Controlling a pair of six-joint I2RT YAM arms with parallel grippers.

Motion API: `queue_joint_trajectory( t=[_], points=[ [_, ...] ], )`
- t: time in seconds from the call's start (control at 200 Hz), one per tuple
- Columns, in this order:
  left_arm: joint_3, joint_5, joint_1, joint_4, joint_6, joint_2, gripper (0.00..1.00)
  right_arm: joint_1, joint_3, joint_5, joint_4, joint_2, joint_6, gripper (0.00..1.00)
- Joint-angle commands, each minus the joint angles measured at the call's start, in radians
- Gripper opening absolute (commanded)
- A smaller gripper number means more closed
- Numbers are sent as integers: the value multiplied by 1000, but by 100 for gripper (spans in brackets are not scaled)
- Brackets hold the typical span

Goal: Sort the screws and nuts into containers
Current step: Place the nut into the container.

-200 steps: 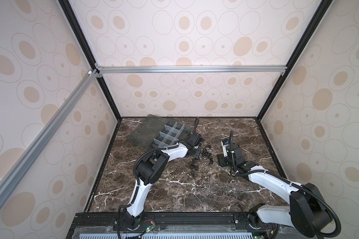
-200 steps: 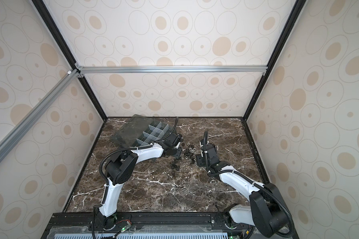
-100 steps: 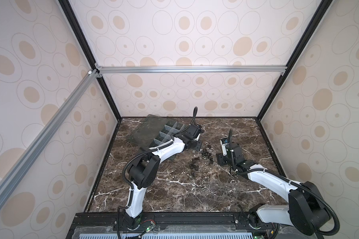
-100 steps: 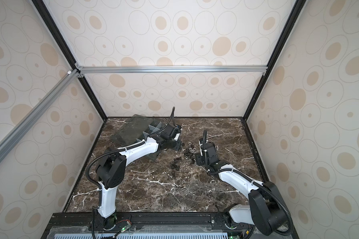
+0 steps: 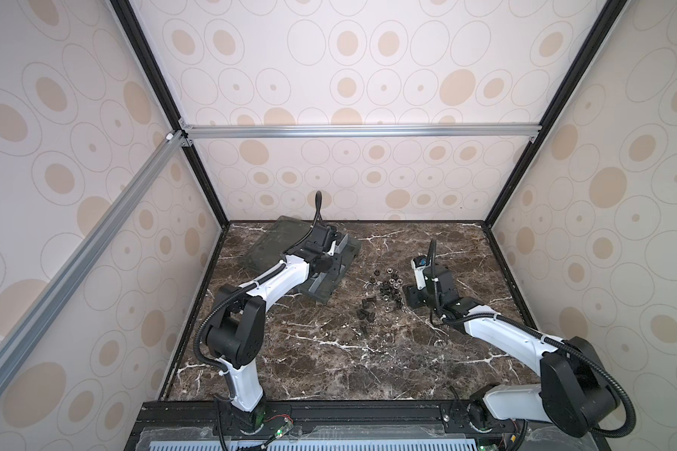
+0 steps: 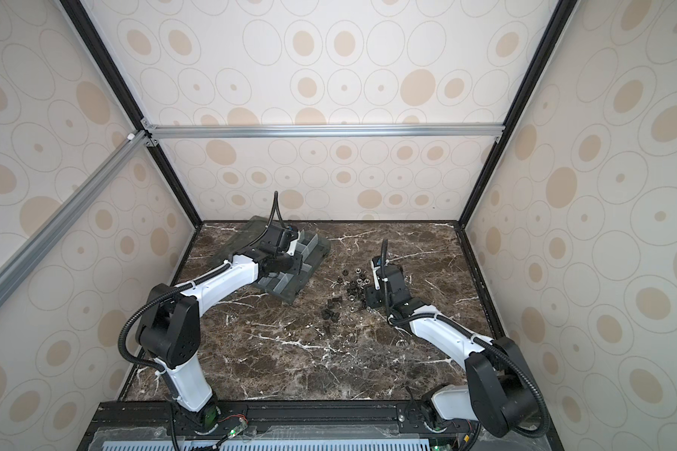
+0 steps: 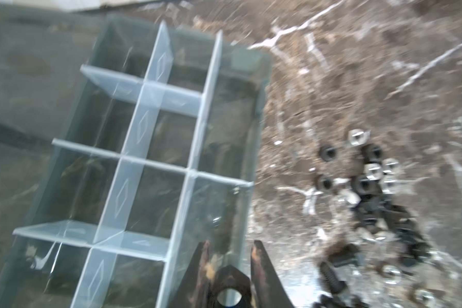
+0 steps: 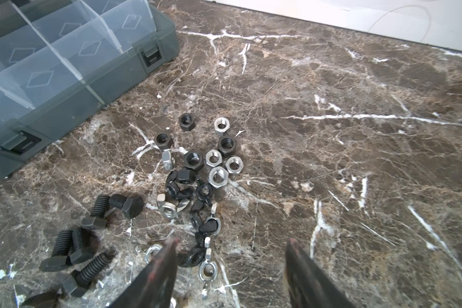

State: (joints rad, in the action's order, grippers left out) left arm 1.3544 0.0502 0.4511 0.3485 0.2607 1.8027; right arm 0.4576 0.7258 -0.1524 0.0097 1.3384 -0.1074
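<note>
Moved: since a second ago my left arm has swung off the loose pile and now reaches over the organizer box (image 5: pixel 326 291); my right arm has kept its place beside the pile.
Left claw (image 7: pixel 230 244): narrow, with a small gap at the tips. It is pinched on a dark holed piece (image 7: pixel 228 286) that sits deeper between the fingers. The blur keeps me from telling which kind of hardware it is.
Left claw position: above the row of the containers (image 7: pixel 158 138) nearest the pile, close to the box's side wall.
Right claw (image 8: pixel 232 241): wide apart and holding nothing. It is low over the table (image 8: pixel 344 165) at the near edge of the pile.
Nuts (image 8: pixel 214 157): silver and black hex ones lie clustered on the table between the box and my right claw. Some are flat and some are tipped on edge.
Wing nuts (image 8: pixel 210 224): black and silver, strung out from that cluster toward my right claw. One lies just beside a fingertip.
Screws (image 8: pixel 78 240): black and threaded, lying on their sides in a loose group next to the nuts, apart from the box.
Lid (image 5: pixel 270 244): folded open flat to the left of the box.
</note>
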Motion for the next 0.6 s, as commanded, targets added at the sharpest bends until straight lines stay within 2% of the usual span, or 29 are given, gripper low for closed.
queue_joint_trajectory(
  t=[0.0,0.185,0.35,0.475,0.595],
  points=[
    [-44,-5,3,-39,-40,0,16,18,35,13,8,13,3,67],
    [-91,1,3,-108,-38,32,20,35,51,3,-1,20,12,67],
    [-94,8,4,-128,-30,25,46,44,50,-4,-2,16,15,67],
    [-81,0,4,-117,-32,31,45,44,44,-7,5,16,12,67],
    [-76,46,7,-122,-34,51,40,45,40,-9,10,12,8,67]
  ],
)
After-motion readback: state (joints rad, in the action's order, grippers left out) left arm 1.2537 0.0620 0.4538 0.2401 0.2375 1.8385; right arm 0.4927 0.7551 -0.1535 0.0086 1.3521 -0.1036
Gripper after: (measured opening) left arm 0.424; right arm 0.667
